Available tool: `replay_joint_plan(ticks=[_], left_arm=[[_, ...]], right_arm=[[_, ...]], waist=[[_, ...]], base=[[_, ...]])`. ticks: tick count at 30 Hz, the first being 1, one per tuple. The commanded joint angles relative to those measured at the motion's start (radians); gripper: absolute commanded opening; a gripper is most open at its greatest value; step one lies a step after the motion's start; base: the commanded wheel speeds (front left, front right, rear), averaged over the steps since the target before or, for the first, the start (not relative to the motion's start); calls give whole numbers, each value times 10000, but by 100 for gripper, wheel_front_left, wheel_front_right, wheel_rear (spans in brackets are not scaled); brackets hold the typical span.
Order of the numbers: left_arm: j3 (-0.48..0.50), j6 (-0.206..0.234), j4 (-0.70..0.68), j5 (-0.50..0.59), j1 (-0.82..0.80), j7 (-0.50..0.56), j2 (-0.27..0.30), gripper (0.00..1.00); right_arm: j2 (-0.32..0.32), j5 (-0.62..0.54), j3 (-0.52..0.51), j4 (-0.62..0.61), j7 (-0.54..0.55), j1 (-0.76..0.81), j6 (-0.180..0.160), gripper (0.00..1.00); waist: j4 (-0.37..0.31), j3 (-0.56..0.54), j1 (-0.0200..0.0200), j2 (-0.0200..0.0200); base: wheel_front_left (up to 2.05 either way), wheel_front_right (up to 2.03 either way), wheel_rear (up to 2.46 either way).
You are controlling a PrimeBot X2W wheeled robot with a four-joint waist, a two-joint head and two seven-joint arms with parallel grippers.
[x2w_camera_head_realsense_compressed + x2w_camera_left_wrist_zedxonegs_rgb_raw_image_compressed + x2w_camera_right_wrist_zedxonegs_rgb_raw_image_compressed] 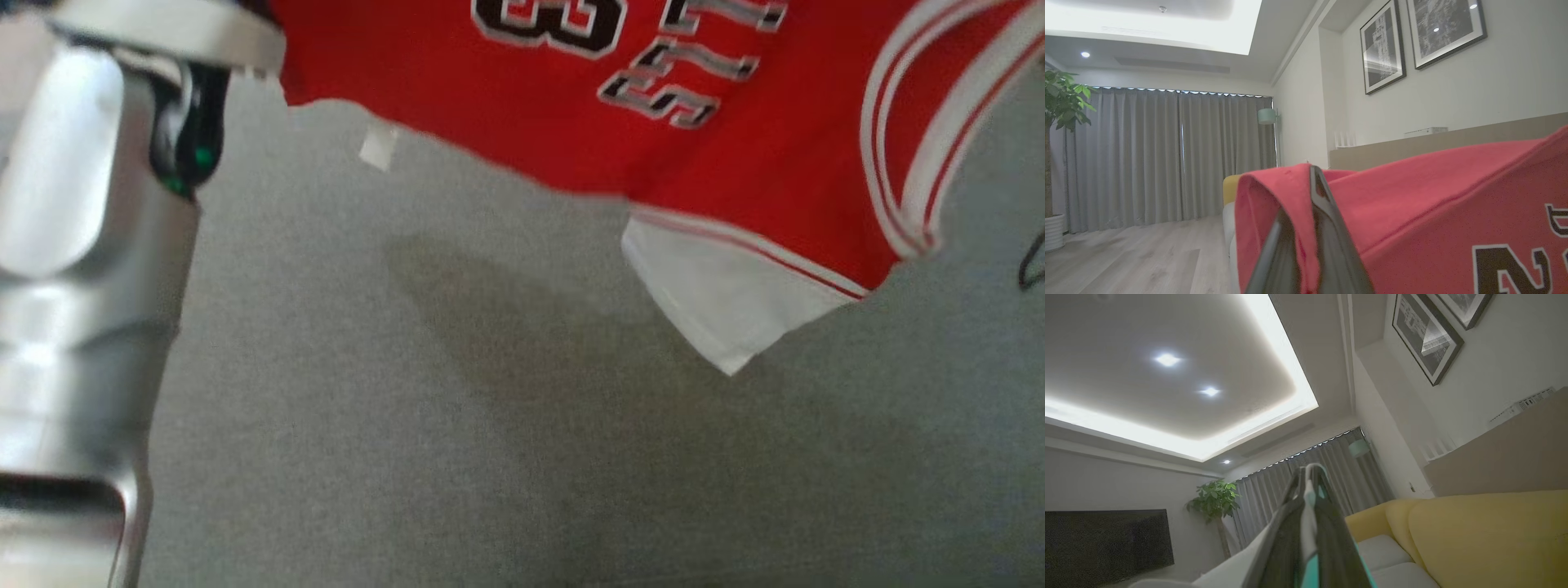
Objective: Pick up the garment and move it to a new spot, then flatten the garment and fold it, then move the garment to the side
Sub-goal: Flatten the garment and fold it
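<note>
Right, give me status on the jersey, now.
Left gripper shut on jersey edge. Right gripper shut on white fabric, likely its trim. Jersey held up over grey surface; nothing blocking.

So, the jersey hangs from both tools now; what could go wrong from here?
1. The left tool grips only a rolled edge of the red jersey; it may slip out.
2. The right tool pinches just a thin white strip of the cloth, a weak hold.
3. A white flap hangs folded below the jersey; laid on the grey surface, it may end up creased underneath.
</note>
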Motion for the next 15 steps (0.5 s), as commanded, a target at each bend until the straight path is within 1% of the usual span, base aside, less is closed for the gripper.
replay_joint_plan(ticks=[1, 3, 5, 8, 10, 13, 15], left_arm=[[304, 169, 106, 118, -884, 19, 249, 0], [283, 293, 673, 291, -1419, -238, 150, 0], [44, 268, 1215, 655, -2029, -536, 149, 0], [9, 337, 1863, 1012, -3150, -998, 57, 0], [134, 445, 2140, 1123, -3789, -1191, -69, 0], [462, 498, 2368, 1071, -4153, -1286, -290, 0], [723, 468, 2249, 1079, -3907, -1294, -349, 0]], right_arm=[[40, -378, 127, 96, -64, -807, 4, 0], [115, -803, 112, 710, -303, -1561, 4, 0], [178, -1310, 93, 1173, -538, -2331, 4, 0], [311, -1904, -66, 1561, -697, -3419, 4, 0], [376, -2170, -474, 1620, -719, -3939, 4, 0], [521, -2434, -1241, 1446, -725, -4047, 4, 0], [602, -2466, -1535, 1416, -726, -3656, 4, 0]], waist=[[41, 923, -1, 0], [27, 1320, -1, 0], [-6, 1689, -1, 0], [-93, 2282, -1, 0], [-118, 2576, -1, 0], [-166, 2777, -1, 0], [-215, 2822, -1, 0]], base=[[0, 0, 0], [0, 0, 0], [0, 0, 0], [0, 0, 0], [0, 0, 0], [0, 0, 0], [0, 0, 0]])
